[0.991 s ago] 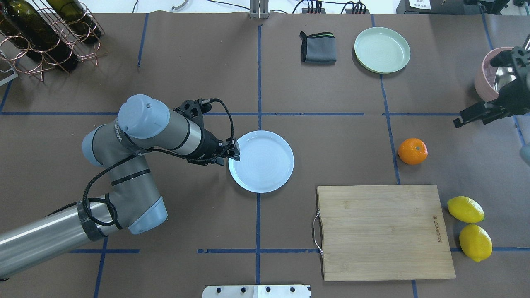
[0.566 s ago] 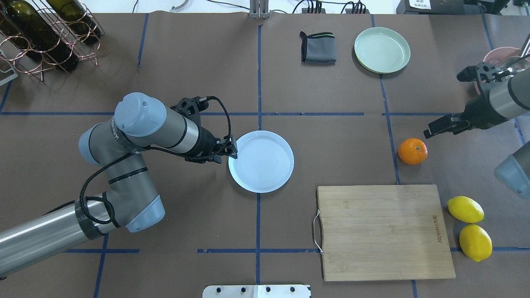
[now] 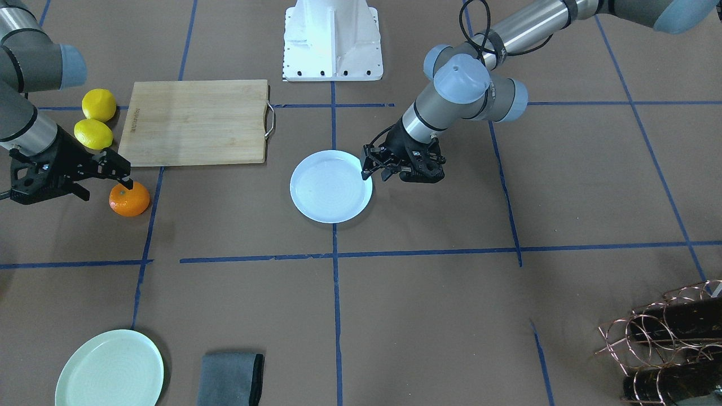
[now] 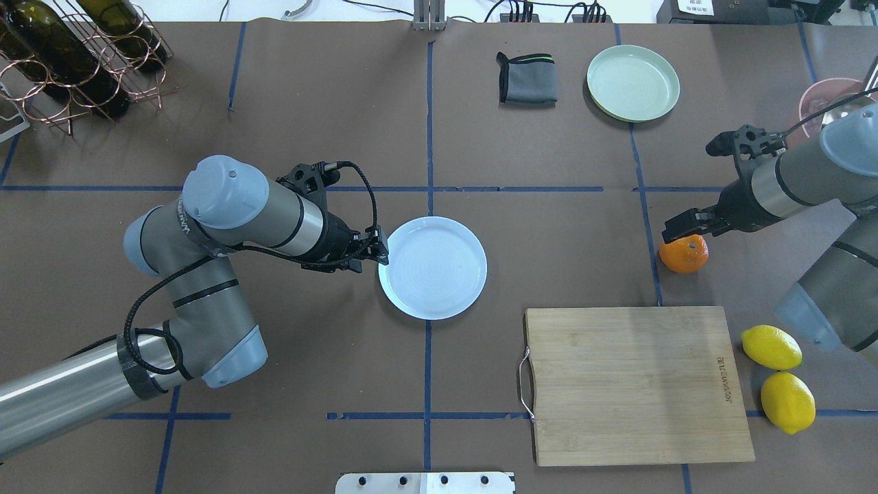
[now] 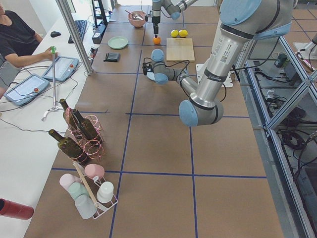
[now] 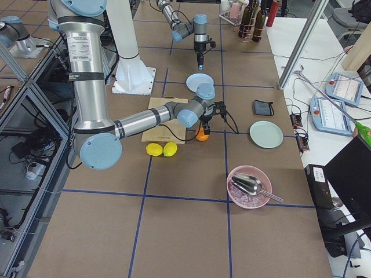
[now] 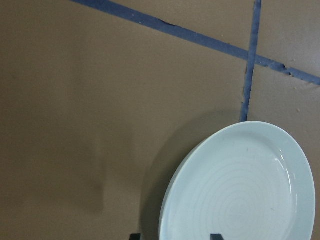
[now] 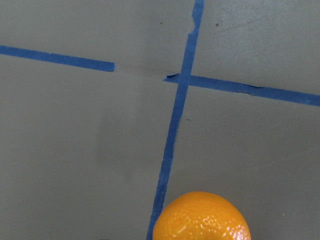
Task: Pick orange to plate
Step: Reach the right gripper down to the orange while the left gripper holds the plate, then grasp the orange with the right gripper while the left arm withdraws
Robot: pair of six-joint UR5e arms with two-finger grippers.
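The orange [image 4: 684, 252] lies on the brown table at the right, on its own, beside a blue tape line; the right wrist view has the orange [image 8: 200, 217] at its bottom edge. My right gripper [image 4: 675, 225] hovers open just above the fruit's far side, the right gripper [image 3: 125, 173] not touching it. The bluish-white plate [image 4: 432, 267] sits empty at the table's middle. My left gripper [image 4: 379, 254] is open at the plate's left rim; the plate [image 7: 240, 185] fills the lower right of the left wrist view.
A wooden cutting board [image 4: 634, 384] lies near the orange, with two lemons [image 4: 771, 347] to its right. At the far side are a mint-green plate [image 4: 632, 83] and a grey cloth [image 4: 527, 79]. A pink bowl [image 4: 823, 96] is at far right, a wine rack [image 4: 75, 55] at far left.
The right arm swung in from the table's right edge until its gripper reached the orange. The left gripper barely moved, staying at the plate's rim.
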